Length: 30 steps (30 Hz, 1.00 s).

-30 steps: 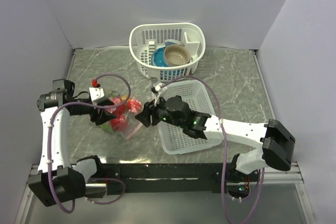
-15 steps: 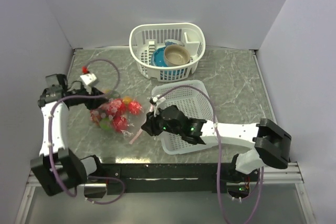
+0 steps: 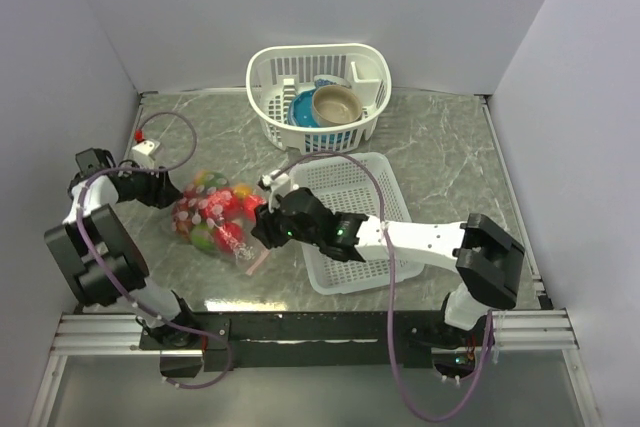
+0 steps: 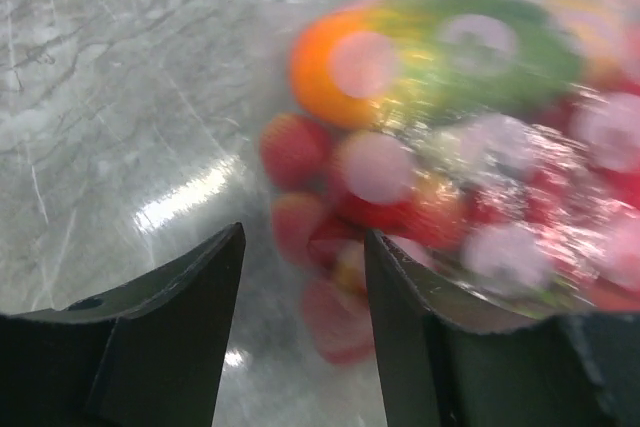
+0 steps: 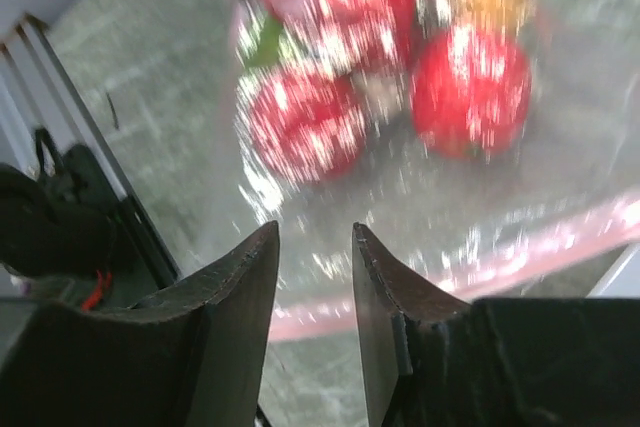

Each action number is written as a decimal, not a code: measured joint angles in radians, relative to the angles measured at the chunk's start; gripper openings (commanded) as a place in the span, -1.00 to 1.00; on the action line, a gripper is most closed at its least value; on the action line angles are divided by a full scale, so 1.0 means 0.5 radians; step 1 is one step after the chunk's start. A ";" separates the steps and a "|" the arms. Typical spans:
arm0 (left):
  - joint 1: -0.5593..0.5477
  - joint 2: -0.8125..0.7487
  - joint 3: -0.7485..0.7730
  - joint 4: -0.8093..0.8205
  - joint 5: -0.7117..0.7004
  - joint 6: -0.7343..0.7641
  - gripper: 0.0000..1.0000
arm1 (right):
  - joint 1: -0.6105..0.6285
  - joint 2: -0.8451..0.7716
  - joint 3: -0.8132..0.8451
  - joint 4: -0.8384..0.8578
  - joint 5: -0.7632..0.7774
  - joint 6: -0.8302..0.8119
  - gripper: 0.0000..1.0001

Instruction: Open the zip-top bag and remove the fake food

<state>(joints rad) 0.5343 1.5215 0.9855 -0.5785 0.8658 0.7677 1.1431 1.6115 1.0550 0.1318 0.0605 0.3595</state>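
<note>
**Two robot arms flank a bag of toy food**

From above: the zip-top bag lies on the marbled table, left of a flat white mesh basket. The fake food is inside the bag. The left gripper sits at the bag's left end and the right gripper at its right end.

Left wrist: the fingers stand spread, with bare table showing between them. The blurred, colourful bag bulges just past the right finger.

Right wrist: the fingers stand parted, low over the clear plastic. The pink zip strip runs behind them, with red pieces beyond.
</note>
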 measured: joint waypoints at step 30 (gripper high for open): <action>-0.085 0.490 0.307 -0.955 0.290 0.637 0.68 | -0.092 0.529 0.323 -0.169 0.001 0.008 -0.59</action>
<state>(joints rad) 0.4915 1.7664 1.1393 -1.0561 1.0107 1.0863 1.0973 1.8759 1.2163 0.0475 0.0608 0.3634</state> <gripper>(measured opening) 0.822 0.211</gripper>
